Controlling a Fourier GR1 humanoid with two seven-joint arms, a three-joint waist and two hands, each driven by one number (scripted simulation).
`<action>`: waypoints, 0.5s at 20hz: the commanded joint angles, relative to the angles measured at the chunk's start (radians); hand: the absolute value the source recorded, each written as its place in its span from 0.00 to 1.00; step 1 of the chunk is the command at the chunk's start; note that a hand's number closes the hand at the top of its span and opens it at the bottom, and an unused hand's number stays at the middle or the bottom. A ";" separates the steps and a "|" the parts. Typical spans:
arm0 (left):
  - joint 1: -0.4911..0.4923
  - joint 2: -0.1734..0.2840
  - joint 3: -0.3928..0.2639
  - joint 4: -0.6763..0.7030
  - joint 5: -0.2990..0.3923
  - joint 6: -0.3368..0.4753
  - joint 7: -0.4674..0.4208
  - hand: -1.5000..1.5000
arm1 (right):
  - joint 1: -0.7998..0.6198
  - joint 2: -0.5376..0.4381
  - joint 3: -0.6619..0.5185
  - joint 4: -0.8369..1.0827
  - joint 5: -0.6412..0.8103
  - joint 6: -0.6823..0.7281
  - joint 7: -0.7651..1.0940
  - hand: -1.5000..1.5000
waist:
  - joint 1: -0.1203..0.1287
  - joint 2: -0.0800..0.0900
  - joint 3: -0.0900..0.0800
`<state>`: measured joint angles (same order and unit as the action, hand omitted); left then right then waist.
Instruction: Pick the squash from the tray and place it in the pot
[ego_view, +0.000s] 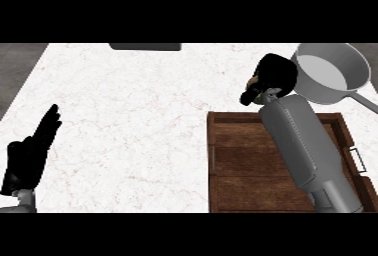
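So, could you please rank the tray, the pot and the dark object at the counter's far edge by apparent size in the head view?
1. wooden tray
2. pot
3. dark object, only partly in view, so its rank is unsure

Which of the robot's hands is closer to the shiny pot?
The right hand. It is curled up just beside the pot's left rim. The left hand rests open far away, at the counter's left edge.

On the desk (133, 115) I count one wooden tray (236, 165) and one grey pot (332, 72). One dark flat object (145, 46) lies at the far edge. Two black hands show, a left hand (28, 160) and a right hand (273, 75).
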<state>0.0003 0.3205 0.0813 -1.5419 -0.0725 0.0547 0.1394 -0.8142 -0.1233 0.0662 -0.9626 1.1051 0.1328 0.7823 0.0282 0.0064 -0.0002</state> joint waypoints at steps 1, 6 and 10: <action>0.000 -0.018 0.002 0.040 -0.010 0.015 -0.018 0.50 | -0.083 -0.034 0.048 -0.036 0.137 -0.089 0.106 1.00 | -0.018 -0.006 -0.001; 0.019 0.021 0.034 -0.016 0.024 -0.030 0.001 0.50 | -0.136 -0.081 0.012 -0.044 0.197 -0.200 0.140 1.00 | -0.013 -0.006 0.000; -0.006 0.005 0.037 0.005 0.015 -0.019 0.015 0.50 | -0.129 -0.090 -0.055 -0.071 0.159 -0.295 0.116 1.00 | -0.020 -0.005 0.000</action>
<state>0.0133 0.3187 0.0999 -1.5429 -0.0718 0.0489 0.1400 -0.9291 -0.1974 0.0557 -1.0284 1.2651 -0.0718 0.8990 0.0110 0.0005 -0.0003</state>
